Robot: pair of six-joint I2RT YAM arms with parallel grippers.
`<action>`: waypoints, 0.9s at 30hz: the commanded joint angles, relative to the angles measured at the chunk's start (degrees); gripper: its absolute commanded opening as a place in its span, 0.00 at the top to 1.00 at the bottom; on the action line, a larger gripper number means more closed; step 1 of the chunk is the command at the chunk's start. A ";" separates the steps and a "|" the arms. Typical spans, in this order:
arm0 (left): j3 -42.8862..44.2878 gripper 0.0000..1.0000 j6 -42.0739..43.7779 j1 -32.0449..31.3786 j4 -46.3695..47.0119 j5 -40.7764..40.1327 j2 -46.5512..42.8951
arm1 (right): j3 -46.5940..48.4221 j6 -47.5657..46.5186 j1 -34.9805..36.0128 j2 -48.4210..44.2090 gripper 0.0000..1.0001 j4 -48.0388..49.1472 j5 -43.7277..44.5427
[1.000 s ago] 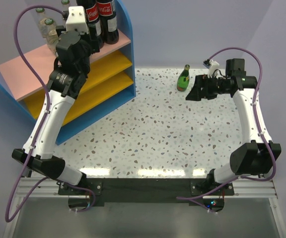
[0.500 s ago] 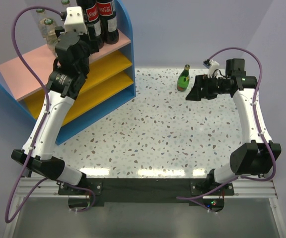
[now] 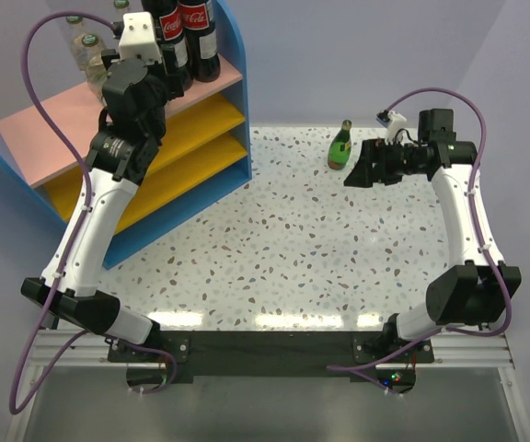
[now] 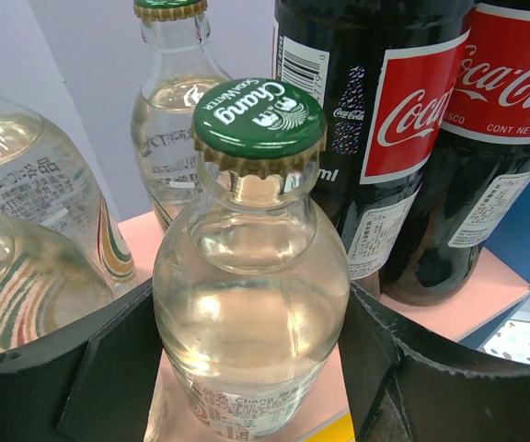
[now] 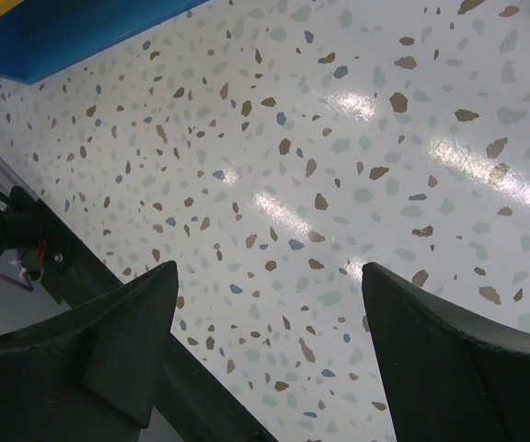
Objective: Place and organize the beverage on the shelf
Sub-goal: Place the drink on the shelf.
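My left gripper is shut on a clear bottle with a green cap, which stands upright on the pink top board of the shelf. Two dark cola bottles with red labels stand just to its right, and other clear bottles stand behind it and to its left. In the top view my left gripper is among these bottles. A green glass bottle stands on the table. My right gripper is open and empty just right of it, above bare table.
The shelf's blue side panel rises beside the cola bottles. Two yellow lower boards lie under the pink one. The speckled table stretches between the shelf and the right arm. A purple wall stands behind.
My left wrist has not moved. The right arm and the green glass bottle have not moved.
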 commanded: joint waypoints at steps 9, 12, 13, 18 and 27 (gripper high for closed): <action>0.82 0.43 0.01 0.67 7.02 -1.19 -2.62 | 1.57 -0.53 -0.66 0.58 0.16 0.68 -0.93; 0.82 0.41 0.18 0.76 6.94 -1.28 -2.62 | 1.65 -0.53 -0.66 0.58 0.16 0.68 -1.02; 0.82 0.41 0.10 0.76 6.94 -1.28 -2.62 | 1.66 -0.53 -0.66 0.49 0.16 0.68 -1.11; 0.82 0.38 0.27 0.76 6.94 -1.37 -2.62 | 1.83 -0.44 -0.75 0.66 0.16 0.50 -1.11; 0.91 0.35 0.36 0.76 7.02 -1.46 -2.62 | 1.92 -0.53 -0.84 0.66 0.16 0.50 -1.19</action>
